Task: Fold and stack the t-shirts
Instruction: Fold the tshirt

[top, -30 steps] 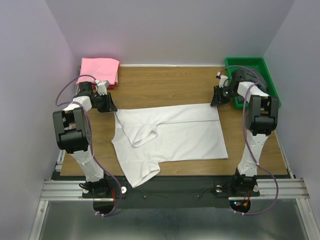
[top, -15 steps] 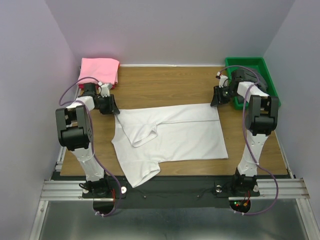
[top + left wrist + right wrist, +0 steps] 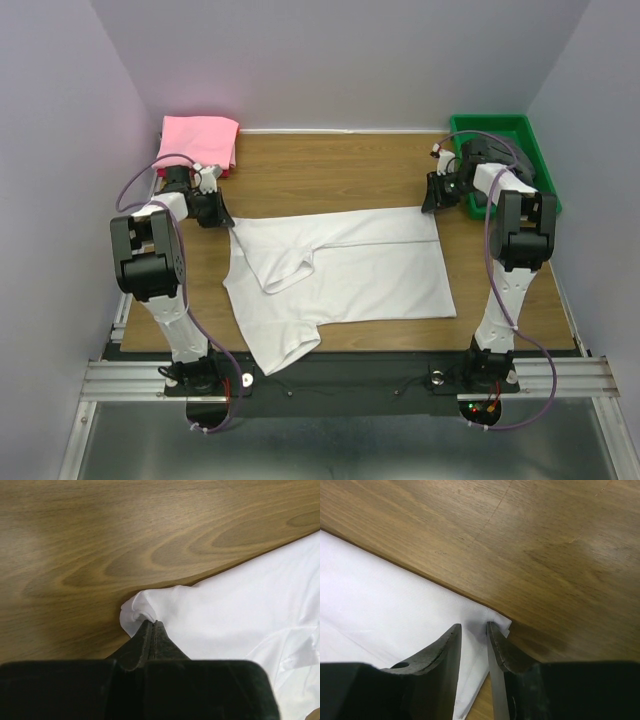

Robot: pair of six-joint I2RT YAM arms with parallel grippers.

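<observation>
A white t-shirt [image 3: 340,270] lies spread across the middle of the wooden table, with one sleeve folded over its left part. My left gripper [image 3: 222,214] is at the shirt's far left corner; in the left wrist view it [image 3: 151,623] is shut on a bunched bit of the white fabric [image 3: 240,595]. My right gripper [image 3: 432,200] is at the shirt's far right corner. In the right wrist view it [image 3: 474,626] is narrowly open, with the flat corner of the shirt [image 3: 395,590] lying between its fingertips. A folded pink t-shirt [image 3: 200,140] lies at the far left corner.
A green bin [image 3: 505,132] stands at the far right corner with a dark item [image 3: 524,165] in it, just behind the right arm. Bare wood [image 3: 330,170] shows behind the white shirt. The shirt's lower left part hangs over the near table edge [image 3: 280,355].
My left gripper has come down a little and shut on the shirt corner. The right arm has not moved.
</observation>
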